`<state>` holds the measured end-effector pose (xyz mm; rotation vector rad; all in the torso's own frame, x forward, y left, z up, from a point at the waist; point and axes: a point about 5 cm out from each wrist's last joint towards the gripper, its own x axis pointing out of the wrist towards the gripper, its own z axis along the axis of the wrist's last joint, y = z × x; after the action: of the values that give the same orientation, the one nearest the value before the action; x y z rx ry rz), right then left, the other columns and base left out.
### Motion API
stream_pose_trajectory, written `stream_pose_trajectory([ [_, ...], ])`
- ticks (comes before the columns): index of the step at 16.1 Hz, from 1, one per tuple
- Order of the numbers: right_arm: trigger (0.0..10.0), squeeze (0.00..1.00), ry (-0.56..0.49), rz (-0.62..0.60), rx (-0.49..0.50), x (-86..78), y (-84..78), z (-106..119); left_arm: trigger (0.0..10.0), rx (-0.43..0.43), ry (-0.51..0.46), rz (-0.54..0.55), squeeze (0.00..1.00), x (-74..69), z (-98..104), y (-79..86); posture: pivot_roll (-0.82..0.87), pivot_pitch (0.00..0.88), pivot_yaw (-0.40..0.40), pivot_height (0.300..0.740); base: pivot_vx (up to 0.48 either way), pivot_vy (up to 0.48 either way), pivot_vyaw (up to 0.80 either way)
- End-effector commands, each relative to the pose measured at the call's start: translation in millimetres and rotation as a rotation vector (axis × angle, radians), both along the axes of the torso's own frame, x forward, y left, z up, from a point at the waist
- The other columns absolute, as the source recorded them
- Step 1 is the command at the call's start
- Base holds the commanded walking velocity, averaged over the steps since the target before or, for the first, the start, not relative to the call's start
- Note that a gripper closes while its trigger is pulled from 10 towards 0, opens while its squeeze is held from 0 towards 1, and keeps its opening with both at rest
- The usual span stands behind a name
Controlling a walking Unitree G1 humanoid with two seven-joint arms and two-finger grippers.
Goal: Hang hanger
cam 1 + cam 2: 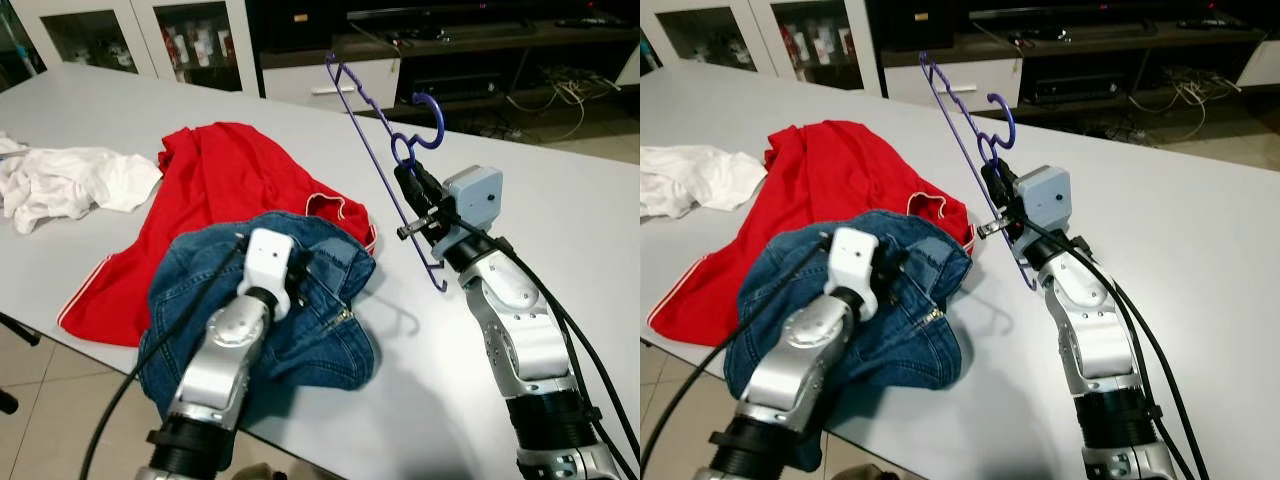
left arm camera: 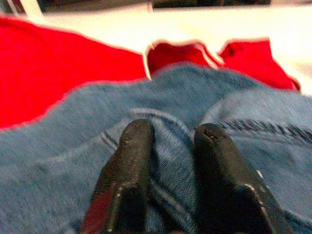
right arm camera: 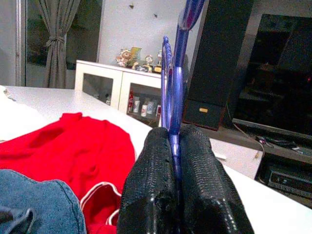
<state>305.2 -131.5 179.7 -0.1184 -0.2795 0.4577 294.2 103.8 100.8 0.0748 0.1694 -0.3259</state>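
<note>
A purple plastic hanger (image 3: 176,87) is held tilted above the table by my right gripper (image 1: 408,182), shut on its thin bar just below the hook (image 1: 440,118). The hanger's long bar runs up and away to the left. My left gripper (image 2: 170,136) rests on a crumpled pair of blue jeans (image 1: 310,340) near the table's front edge, and its two black fingers (image 2: 136,156) are closed on a fold of denim. Partly under the jeans, a red garment (image 1: 220,175) lies spread out.
A white garment (image 1: 70,180) lies bunched at the left of the grey table (image 1: 560,170). Behind the table stand white glass-front cabinets (image 1: 150,35) and a dark media unit with cables (image 1: 540,90). The table's right half is bare.
</note>
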Motion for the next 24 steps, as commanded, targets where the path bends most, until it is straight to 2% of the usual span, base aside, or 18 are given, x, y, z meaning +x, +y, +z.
stream_pose_trajectory([
  [1, 10.0, 0.00, -0.034, -0.005, 0.004, 3.1, -1.0, 8.1, 0.0, 0.000, -0.065, 0.020, 0.00, 4.7, 12.8, 7.0, -0.06, 0.000, 0.041, 0.740, 0.000, 0.000, 0.00],
  [4, 10.0, 0.00, -0.035, -0.012, 0.000, 4.3, -4.3, 8.3, 0.0, 0.029, -0.155, -0.002, 0.00, 11.2, 28.0, 27.2, -0.06, 0.000, 0.043, 0.740, 0.000, 0.000, 0.00],
  [6, 10.0, 0.00, -0.038, -0.020, -0.004, 5.3, -7.0, 9.4, 0.0, 0.038, -0.197, -0.028, 0.00, 11.3, 33.6, 33.6, -0.06, 0.000, 0.047, 0.740, 0.000, 0.000, 0.00],
  [7, 10.0, 0.00, -0.043, -0.009, -0.012, 6.2, -13.1, 12.7, 0.0, 0.045, -0.281, -0.077, 0.00, 11.1, 46.5, 40.0, -0.06, 0.000, 0.051, 0.740, 0.000, 0.000, 0.00],
  [9, 10.0, 0.00, -0.052, 0.057, -0.034, 3.5, -16.8, 16.4, 0.0, 0.046, -0.327, -0.093, 0.00, 13.0, 56.4, 48.4, -0.06, 0.000, 0.054, 0.740, 0.000, 0.000, 0.00],
  [10, 10.0, 0.00, -0.047, 0.101, -0.072, 3.0, -26.9, 20.7, 0.0, 0.048, -0.349, -0.125, 0.00, 14.7, 62.6, 55.2, -0.06, 0.000, 0.056, 0.740, 0.000, 0.000, 0.00],
  [11, 10.0, 0.00, -0.045, 0.106, -0.087, 3.4, -30.7, 21.9, 0.0, 0.049, -0.350, -0.143, 0.00, 14.6, 63.7, 55.8, -0.06, 0.000, 0.056, 0.740, 0.000, 0.000, 0.00],
  [12, 10.0, 0.00, -0.045, 0.081, -0.129, 7.6, -48.9, 27.6, 0.0, 0.049, -0.303, -0.229, 0.00, 10.9, 60.0, 51.8, -0.06, 0.000, 0.058, 0.740, 0.000, 0.000, 0.00],
  [14, 10.0, 0.00, -0.054, 0.019, -0.140, 12.3, -63.5, 32.8, 0.0, 0.026, -0.210, -0.306, 0.00, 3.2, 46.7, 42.8, -0.07, 0.000, 0.059, 0.740, 0.000, 0.000, 0.00],
  [15, 10.0, 0.00, -0.060, -0.002, -0.133, 13.6, -66.5, 34.5, 10.0, 0.024, -0.174, -0.358, 0.00, -4.4, 37.3, 34.1, -0.07, 0.000, 0.059, 0.740, 0.000, 0.000, 0.00],
  [16, 10.0, 0.00, -0.061, -0.002, -0.131, 13.7, -65.4, 34.2, 10.0, 0.022, -0.158, -0.388, 0.00, -10.2, 30.3, 26.0, -0.07, 0.000, 0.058, 0.740, 0.000, 0.000, 0.00],
  [17, 10.0, 0.00, -0.060, 0.003, -0.130, 13.2, -63.2, 32.8, 10.0, 0.018, -0.156, -0.377, 0.12, -12.2, 26.4, 21.0, -0.07, 0.000, 0.058, 0.740, 0.000, 0.000, 0.00],
  [18, 10.0, 0.00, -0.056, 0.012, -0.132, 12.4, -61.5, 30.3, 10.0, -0.012, -0.152, -0.369, 1.00, -15.6, 23.3, 15.7, -0.07, 0.000, 0.058, 0.740, 0.000, 0.000, 0.00],
  [20, 10.0, 0.00, -0.048, 0.007, -0.125, 13.4, -61.3, 26.9, 10.0, -0.065, -0.123, -0.348, 1.00, -24.3, 15.7, 7.5, -0.06, 0.000, 0.054, 0.740, 0.000, 0.000, 0.00],
  [24, 10.0, 0.00, -0.043, 0.001, -0.121, 14.9, -60.7, 24.9, 10.0, -0.062, -0.023, -0.385, 1.00, -40.0, 4.4, -0.9, -0.05, 0.000, 0.052, 0.740, 0.000, 0.000, 0.00],
])
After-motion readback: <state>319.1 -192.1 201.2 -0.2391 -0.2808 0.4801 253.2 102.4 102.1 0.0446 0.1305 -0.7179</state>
